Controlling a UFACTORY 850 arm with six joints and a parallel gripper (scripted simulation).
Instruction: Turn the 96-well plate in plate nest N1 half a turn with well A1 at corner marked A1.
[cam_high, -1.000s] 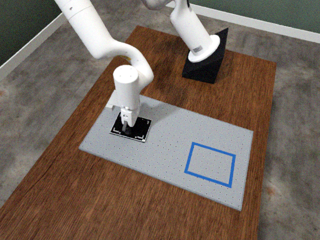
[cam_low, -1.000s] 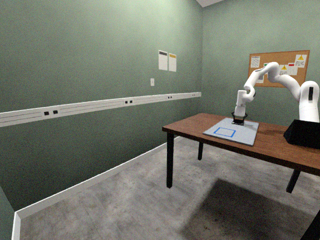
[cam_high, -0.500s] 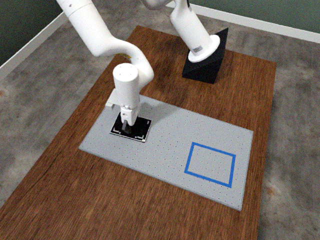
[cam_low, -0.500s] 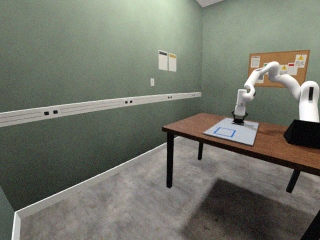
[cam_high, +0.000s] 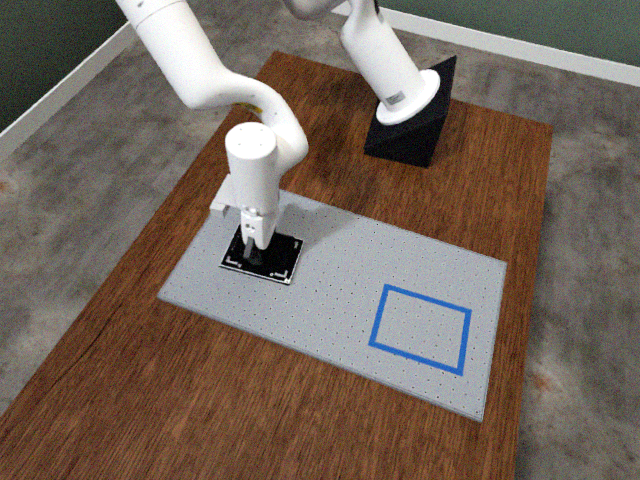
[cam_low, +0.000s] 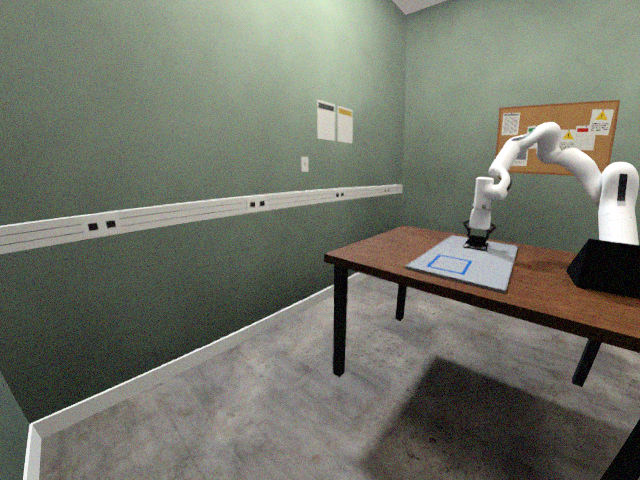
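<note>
The black 96-well plate point(cam_high: 266, 254) is held in my gripper just above the black plate nest N1 point(cam_high: 262, 256) with white corner locators, at the left end of the grey perforated board point(cam_high: 341, 289). My gripper point(cam_high: 253, 252) points straight down over the plate's middle, with its fingers spread wide and shut on the plate's sides. The wrist hides much of the plate, so I cannot tell where the cut-off corner lies. In the far room view the gripper point(cam_low: 476, 241) is just above the nest at the board's far end.
A blue rectangle outline point(cam_high: 421, 329) is marked on the board's right part. The arm's black wedge base point(cam_high: 413, 121) stands at the back of the wooden table point(cam_high: 289, 330). The table edges drop to the floor.
</note>
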